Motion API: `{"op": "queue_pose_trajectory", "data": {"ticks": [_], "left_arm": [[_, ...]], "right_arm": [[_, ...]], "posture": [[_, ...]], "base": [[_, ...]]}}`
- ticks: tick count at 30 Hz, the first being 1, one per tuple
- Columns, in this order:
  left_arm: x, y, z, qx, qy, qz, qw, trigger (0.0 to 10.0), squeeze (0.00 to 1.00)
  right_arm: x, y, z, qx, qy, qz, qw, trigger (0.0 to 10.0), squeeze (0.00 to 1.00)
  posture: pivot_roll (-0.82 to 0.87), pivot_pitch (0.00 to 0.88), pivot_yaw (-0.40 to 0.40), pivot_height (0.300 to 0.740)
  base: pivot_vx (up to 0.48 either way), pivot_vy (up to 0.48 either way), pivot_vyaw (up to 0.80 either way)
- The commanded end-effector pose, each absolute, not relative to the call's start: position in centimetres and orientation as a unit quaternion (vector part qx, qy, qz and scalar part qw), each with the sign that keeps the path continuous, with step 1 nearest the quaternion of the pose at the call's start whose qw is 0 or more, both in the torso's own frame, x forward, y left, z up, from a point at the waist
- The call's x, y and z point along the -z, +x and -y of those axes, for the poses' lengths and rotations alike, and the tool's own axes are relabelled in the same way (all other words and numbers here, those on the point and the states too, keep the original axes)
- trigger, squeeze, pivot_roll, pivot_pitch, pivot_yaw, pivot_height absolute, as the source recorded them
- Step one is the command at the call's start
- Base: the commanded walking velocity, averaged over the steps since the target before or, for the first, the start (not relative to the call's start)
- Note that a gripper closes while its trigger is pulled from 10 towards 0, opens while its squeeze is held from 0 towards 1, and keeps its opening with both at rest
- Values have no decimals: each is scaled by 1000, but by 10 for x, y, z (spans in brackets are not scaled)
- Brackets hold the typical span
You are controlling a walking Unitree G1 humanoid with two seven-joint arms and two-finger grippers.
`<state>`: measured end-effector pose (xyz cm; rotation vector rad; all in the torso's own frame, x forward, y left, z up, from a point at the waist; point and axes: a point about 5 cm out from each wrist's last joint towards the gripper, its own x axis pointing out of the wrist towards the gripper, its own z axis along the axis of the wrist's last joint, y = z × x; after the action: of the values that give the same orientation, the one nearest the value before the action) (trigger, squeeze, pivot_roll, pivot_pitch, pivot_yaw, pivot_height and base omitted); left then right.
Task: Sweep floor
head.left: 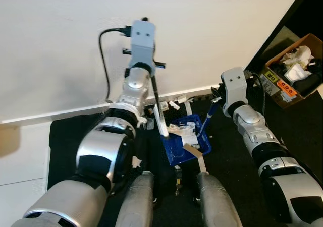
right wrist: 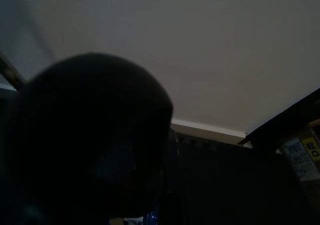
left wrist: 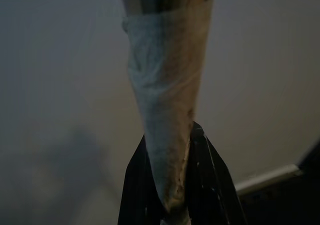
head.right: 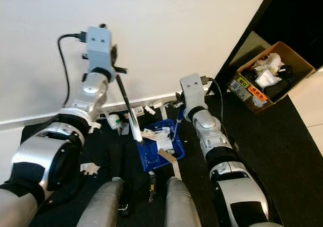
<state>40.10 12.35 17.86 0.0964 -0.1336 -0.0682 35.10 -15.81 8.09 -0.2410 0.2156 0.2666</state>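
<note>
We see the blue dustpan lying on the dark floor mat just ahead of the robot's two legs, at about 12 o'clock from them, with white paper scraps piled inside it and a tan strip draped over its near edge. More scraps lie along the baseboard at 12 o'clock beyond the dustpan. Our left gripper is raised in front of the white wall, its fingers clamped on the dark broom handle, which slants down toward 5 o'clock to a pale lower end at the dustpan's left rim; in the left wrist view the black fingers squeeze a wrapped, pale length of that handle. Our right gripper sits at 2 o'clock from the dustpan, at the top of its blue handle; we cannot tell whether its fingers are closed on it. A cardboard box of rubbish stands well apart at 2 o'clock.
</note>
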Motion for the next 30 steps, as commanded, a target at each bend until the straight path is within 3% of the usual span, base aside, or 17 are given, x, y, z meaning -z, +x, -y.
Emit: {"op": "queue_pose_trajectory", "data": {"ticks": [1,6,10,16,19,23,30], "left_arm": [[-195,404,-133,22,50,97,994,10000,0],[-192,403,-143,42,43,95,994,10000,0],[-175,395,-141,155,15,70,985,10000,0],[-164,388,-142,202,14,59,977,10000,0],[-146,374,-144,299,28,26,954,10000,0],[-140,367,-143,347,46,15,937,10000,0],[-162,377,-171,222,89,81,968,10000,0]], "right_arm": [[-55,338,163,-133,-134,-168,967,10000,0],[-55,338,162,-133,-132,-168,968,10000,0],[-54,338,163,-133,-127,-169,968,10000,0],[-54,337,164,-130,-124,-171,969,10000,0],[-54,338,166,-128,-122,-171,969,10000,0],[-54,338,167,-128,-122,-171,969,10000,0],[-54,338,167,-127,-120,-171,970,10000,0]], "posture": [[-4,178,4,740],[-1,174,3,740],[0,167,2,740],[1,163,3,740],[3,158,3,740],[3,158,3,740],[8,157,1,740]], "base": [[0,0,0],[0,0,0],[0,0,0],[0,0,0],[0,0,0],[0,0,0],[0,0,0]]}}
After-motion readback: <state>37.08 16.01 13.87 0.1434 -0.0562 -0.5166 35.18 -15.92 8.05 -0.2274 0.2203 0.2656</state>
